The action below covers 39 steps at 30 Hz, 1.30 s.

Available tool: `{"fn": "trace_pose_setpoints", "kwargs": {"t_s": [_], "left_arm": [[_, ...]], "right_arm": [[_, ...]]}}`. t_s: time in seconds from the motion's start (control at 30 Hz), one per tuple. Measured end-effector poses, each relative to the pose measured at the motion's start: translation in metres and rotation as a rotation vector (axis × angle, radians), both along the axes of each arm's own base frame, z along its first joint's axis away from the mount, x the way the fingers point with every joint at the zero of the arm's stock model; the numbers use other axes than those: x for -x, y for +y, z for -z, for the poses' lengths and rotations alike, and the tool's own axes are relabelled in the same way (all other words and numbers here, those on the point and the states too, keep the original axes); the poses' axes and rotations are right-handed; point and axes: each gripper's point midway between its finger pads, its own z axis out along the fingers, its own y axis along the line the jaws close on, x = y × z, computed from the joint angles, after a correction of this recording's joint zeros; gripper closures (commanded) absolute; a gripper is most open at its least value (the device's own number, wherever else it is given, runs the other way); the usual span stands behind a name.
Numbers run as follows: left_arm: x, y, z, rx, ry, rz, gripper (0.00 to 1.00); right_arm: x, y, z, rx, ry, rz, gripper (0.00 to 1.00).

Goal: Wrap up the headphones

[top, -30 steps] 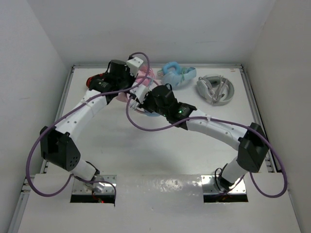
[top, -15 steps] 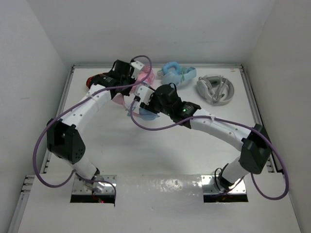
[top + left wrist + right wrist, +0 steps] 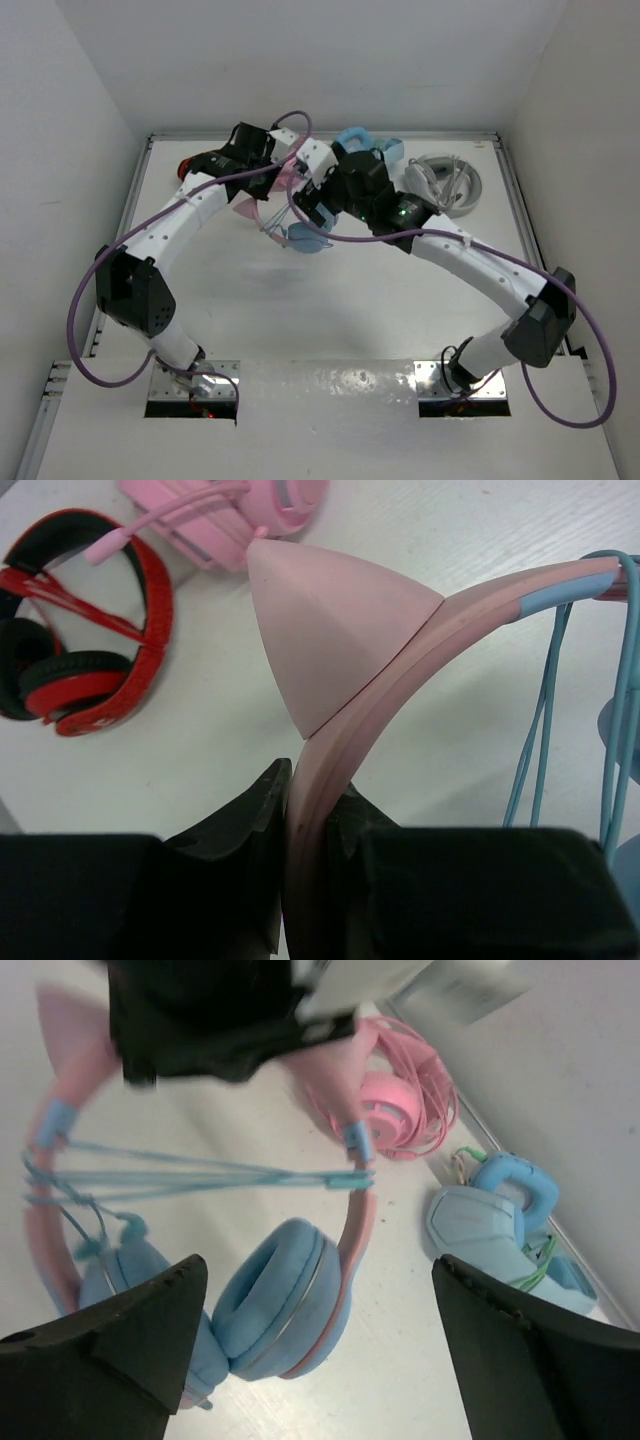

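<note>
The headphones (image 3: 300, 238) have light blue earcups (image 3: 280, 1300), a pink headband (image 3: 380, 710) with a pink cat ear, and a thin light blue cable (image 3: 200, 1175) strung across the band in several strands. They hang earcups-down above the table. My left gripper (image 3: 315, 810) is shut on the pink headband, also seen from above (image 3: 285, 160). My right gripper (image 3: 318, 1265) is open wide just above the earcups, holding nothing. From above it (image 3: 318, 200) sits right of the band.
A red and black pair (image 3: 80, 650) lies at the back left and an all-pink pair (image 3: 395, 1110) at the back wall. The all light-blue pair (image 3: 500, 1220) and a grey-white pair (image 3: 445, 185) lie at the back right. Walls enclose the table.
My right gripper has gone from shut to wide open and drawn back toward the rear right. The left gripper keeps its hold on the headband, and the earcups now hang freer.
</note>
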Motion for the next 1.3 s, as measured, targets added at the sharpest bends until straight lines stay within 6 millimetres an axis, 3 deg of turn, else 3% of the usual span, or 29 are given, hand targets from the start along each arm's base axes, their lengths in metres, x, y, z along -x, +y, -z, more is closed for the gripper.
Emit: {"fn": "trace_pose_setpoints", "kwargs": {"t_s": [0.07, 0.2, 0.27, 0.3, 0.33, 0.4, 0.47, 0.63, 0.7, 0.83, 0.9, 0.97, 1.1, 1.2, 1.3], "left_arm": [[0.003, -0.008, 0.001, 0.035, 0.015, 0.033, 1.0], [0.009, -0.021, 0.002, 0.089, 0.043, 0.091, 1.0], [0.011, -0.025, 0.002, 0.107, 0.052, 0.108, 1.0], [0.012, -0.026, 0.003, 0.113, 0.055, 0.114, 1.0], [0.012, -0.027, 0.003, 0.118, 0.058, 0.118, 1.0], [0.013, -0.027, 0.006, 0.122, 0.063, 0.122, 1.0], [0.014, -0.027, 0.007, 0.124, 0.069, 0.124, 1.0], [0.016, -0.027, 0.009, 0.128, 0.075, 0.122, 1.0], [0.015, -0.026, 0.009, 0.127, 0.074, 0.119, 1.0], [0.013, -0.014, 0.019, 0.133, 0.088, 0.091, 1.0], [0.011, 0.009, 0.031, 0.15, 0.12, 0.039, 1.0], [0.007, 0.044, 0.041, 0.153, 0.141, -0.049, 1.0], [0.001, 0.146, 0.066, 0.159, 0.138, -0.318, 1.0], [0.018, 0.21, 0.088, 0.145, 0.13, -0.509, 1.0], [0.042, 0.246, 0.107, 0.13, 0.143, -0.625, 1.0]], "right_arm": [[0.001, -0.002, -0.031, -0.063, 0.005, 0.023, 0.11], [-0.005, -0.015, -0.1, -0.226, 0.009, 0.099, 0.58], [-0.006, -0.027, -0.119, -0.319, 0.047, 0.145, 0.49], [-0.006, -0.032, -0.123, -0.357, 0.075, 0.163, 0.32], [-0.006, -0.037, -0.122, -0.383, 0.103, 0.186, 0.29], [-0.006, -0.041, -0.11, -0.413, 0.167, 0.223, 0.25], [-0.003, -0.037, -0.083, -0.414, 0.251, 0.24, 0.21], [0.017, -0.027, 0.024, -0.317, 0.48, 0.274, 0.16], [0.024, -0.028, 0.051, -0.277, 0.539, 0.286, 0.16], [0.023, -0.024, 0.054, -0.293, 0.539, 0.289, 0.13], [0.022, -0.026, 0.046, -0.317, 0.512, 0.29, 0.12], [0.024, -0.032, 0.039, -0.331, 0.487, 0.299, 0.12], [0.03, -0.044, 0.028, -0.361, 0.436, 0.308, 0.11], [0.036, -0.052, 0.03, -0.371, 0.414, 0.306, 0.11], [0.04, -0.056, 0.043, -0.351, 0.42, 0.311, 0.11]]}}
